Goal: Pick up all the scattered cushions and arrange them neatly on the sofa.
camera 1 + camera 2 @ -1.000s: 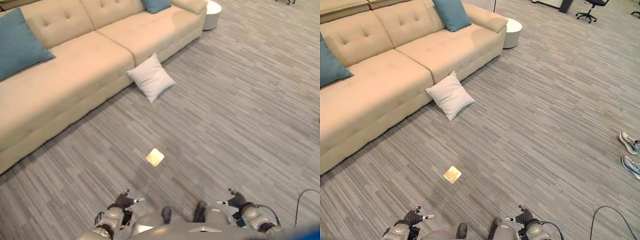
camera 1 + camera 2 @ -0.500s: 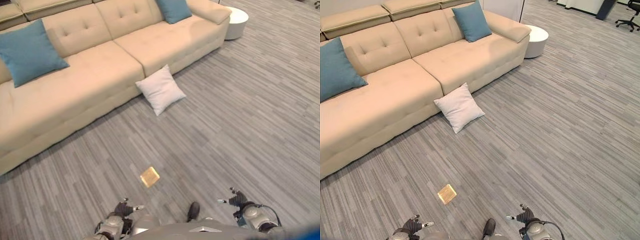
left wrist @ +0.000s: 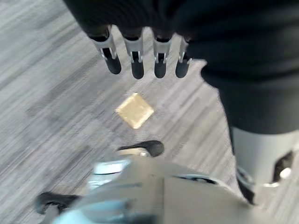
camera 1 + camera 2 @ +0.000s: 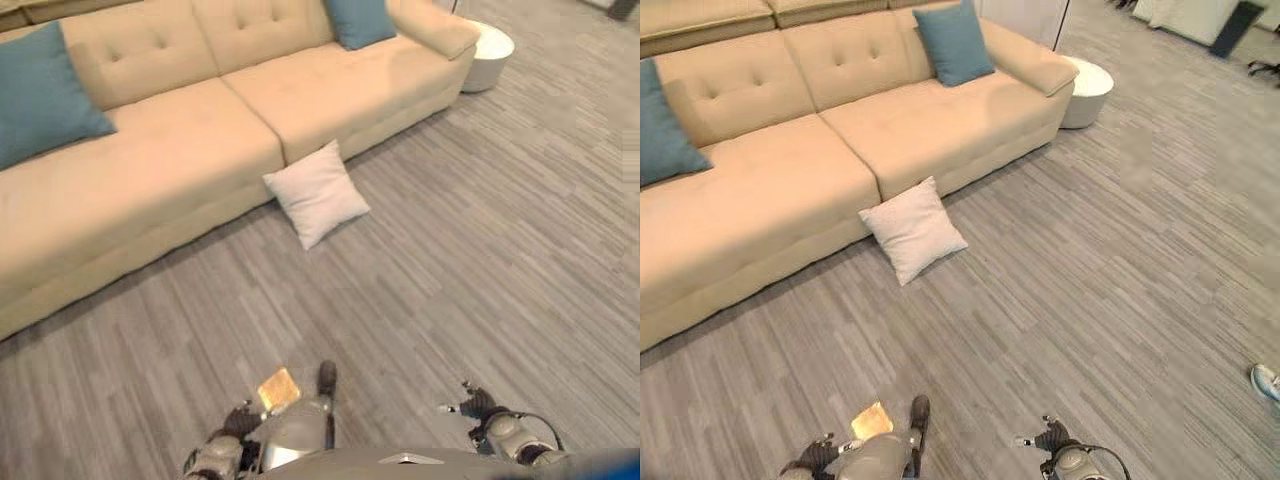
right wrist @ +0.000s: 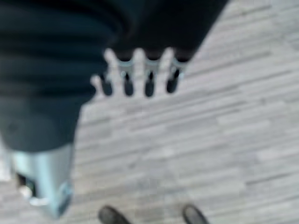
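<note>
On grey striped plank floor (image 4: 1120, 250), a white square cushion (image 4: 912, 229) leans against the beige tufted sofa (image 4: 790, 190), both hands (image 3: 140, 60) (image 5: 140, 79) hanging released and empty; the right eye view adds a shoe (image 4: 1267, 382).

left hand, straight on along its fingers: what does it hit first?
Likely just floor. In its wrist view the left hand hangs open, fingers straight, pointing down at the grey striped carpet floor, with the small yellow square patch just past the fingertips. Depth is unclear.
</note>
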